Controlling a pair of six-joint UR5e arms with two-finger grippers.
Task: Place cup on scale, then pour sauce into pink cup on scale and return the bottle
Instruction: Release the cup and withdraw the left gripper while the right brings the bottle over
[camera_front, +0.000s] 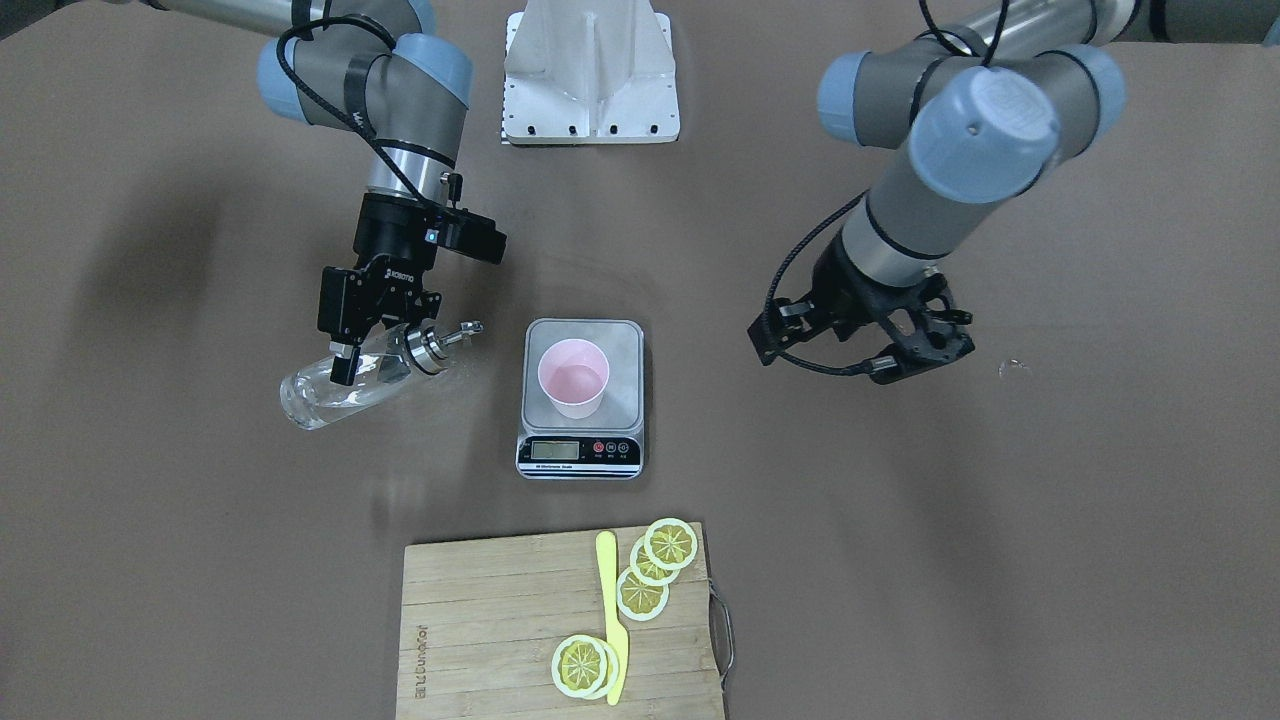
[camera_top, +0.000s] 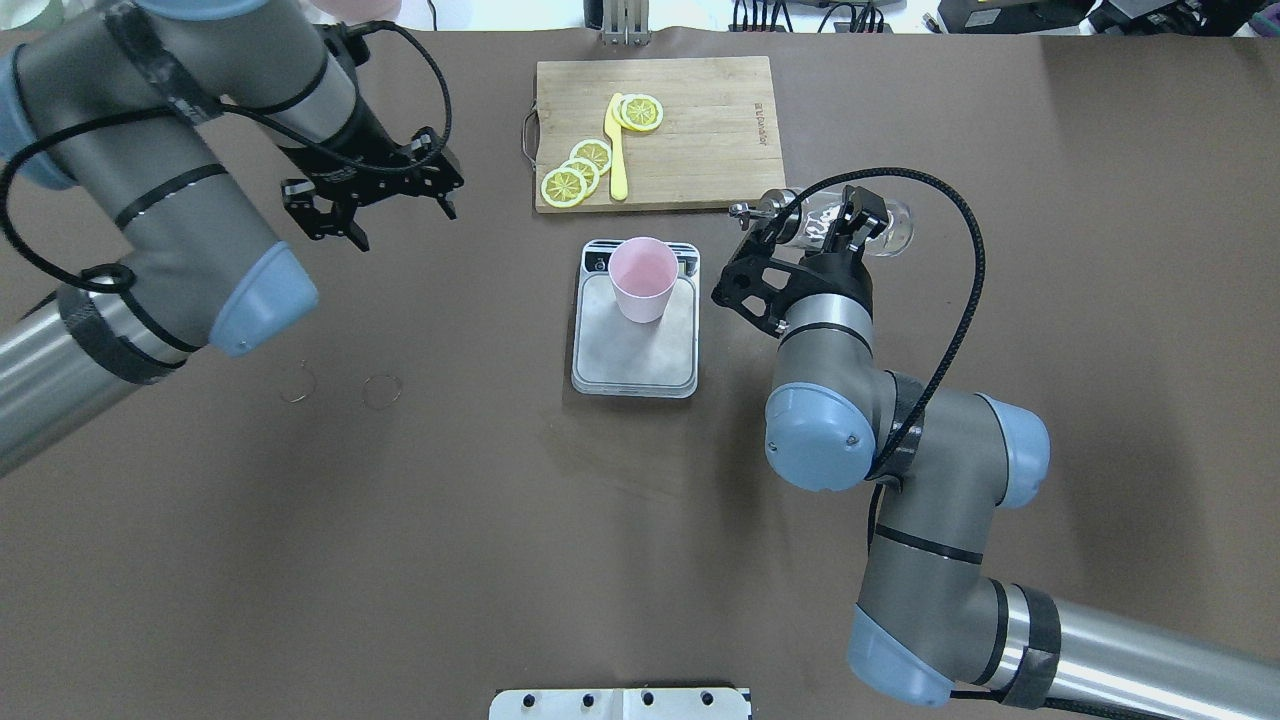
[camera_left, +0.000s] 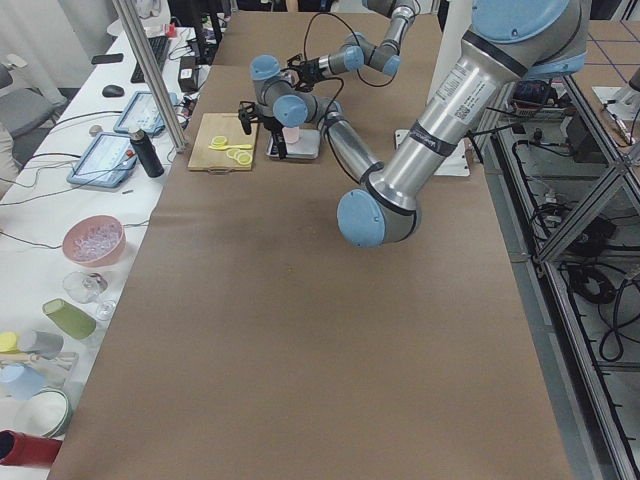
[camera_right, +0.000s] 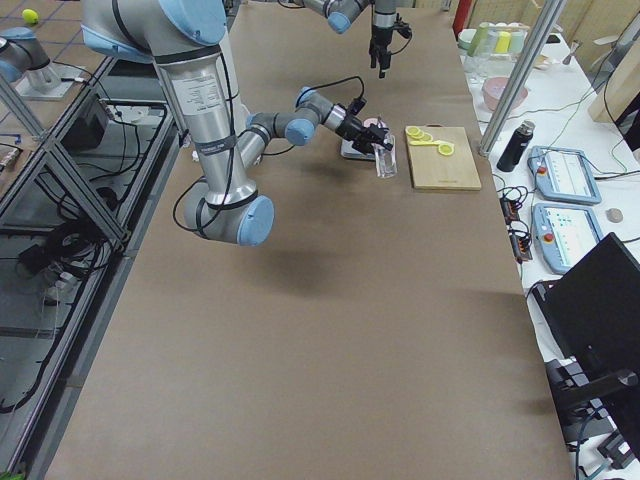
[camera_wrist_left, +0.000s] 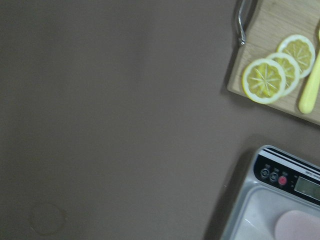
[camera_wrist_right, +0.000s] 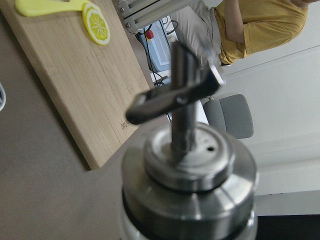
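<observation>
Cup, pale pink, stands upright on the grey platform of the scale on the brown tabletop. The right pincer is closed around a clear glass bottle, held tilted just beside the scale, its silver spout pointing toward the cup without reaching it. The left pincer hangs spread wide and empty, well apart on the scale's other side. Lemon slices and a yellow knife lie on a wooden cutting board.
</observation>
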